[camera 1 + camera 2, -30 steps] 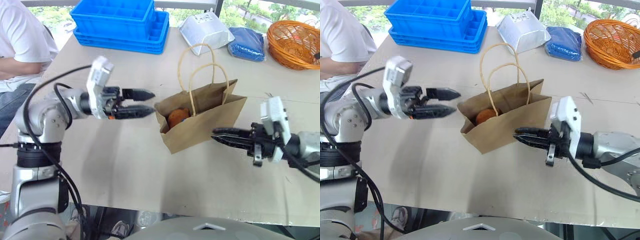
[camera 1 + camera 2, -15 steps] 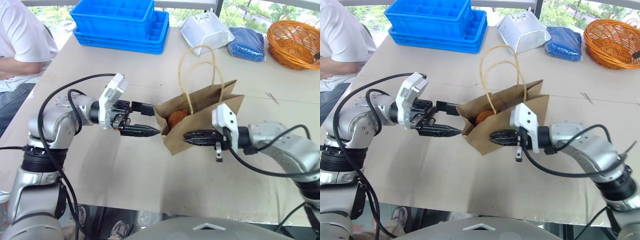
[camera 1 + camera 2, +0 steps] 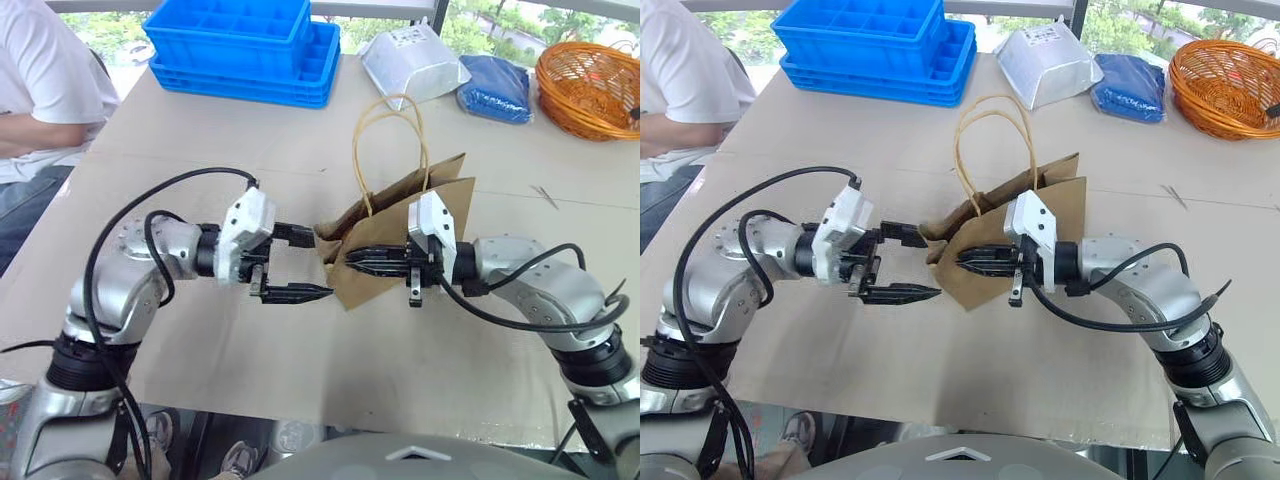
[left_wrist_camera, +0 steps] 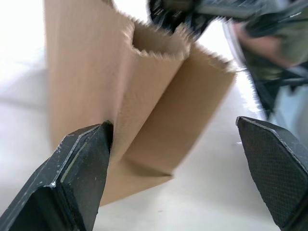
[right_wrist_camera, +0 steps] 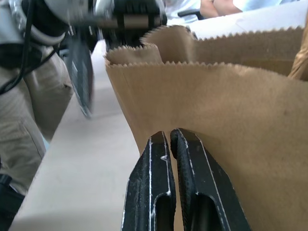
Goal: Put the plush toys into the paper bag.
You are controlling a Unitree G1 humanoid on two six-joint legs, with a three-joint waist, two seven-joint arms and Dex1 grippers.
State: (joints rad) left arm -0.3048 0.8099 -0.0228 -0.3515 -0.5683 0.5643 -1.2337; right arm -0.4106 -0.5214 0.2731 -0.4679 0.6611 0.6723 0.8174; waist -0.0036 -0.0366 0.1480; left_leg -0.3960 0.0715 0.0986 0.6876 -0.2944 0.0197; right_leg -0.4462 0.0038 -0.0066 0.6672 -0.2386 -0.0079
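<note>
1. Progress looks late-stage: the paper bag (image 3: 400, 240) sits near the middle of the counter (image 3: 300, 340), sagging toward the robot's right, its loop handles (image 3: 390, 140) arching up toward the far edge.
2. No plush toys lie loose on the counter, and the bag's mouth is too pinched here to see inside, so whether both toys are in cannot be told.
3. The right gripper (image 3: 352, 262) has its fingers (image 5: 163, 192) pressed together with nothing between them, lying against the bag's near face.
4. The left gripper (image 3: 300, 264) stands at the bag's left end, fingers (image 4: 79, 173) spread wide, one beside the folded side gusset and one well clear of it; nothing is held.
5. My judgement: what remains is opening or steadying the mouth, confirming both toys are inside, then letting go.
6. Blue crates (image 3: 240, 50), a foil pouch (image 3: 410, 62), a blue pouch (image 3: 495, 85) and an orange basket (image 3: 590, 85) line the far edge, untouched.
</note>
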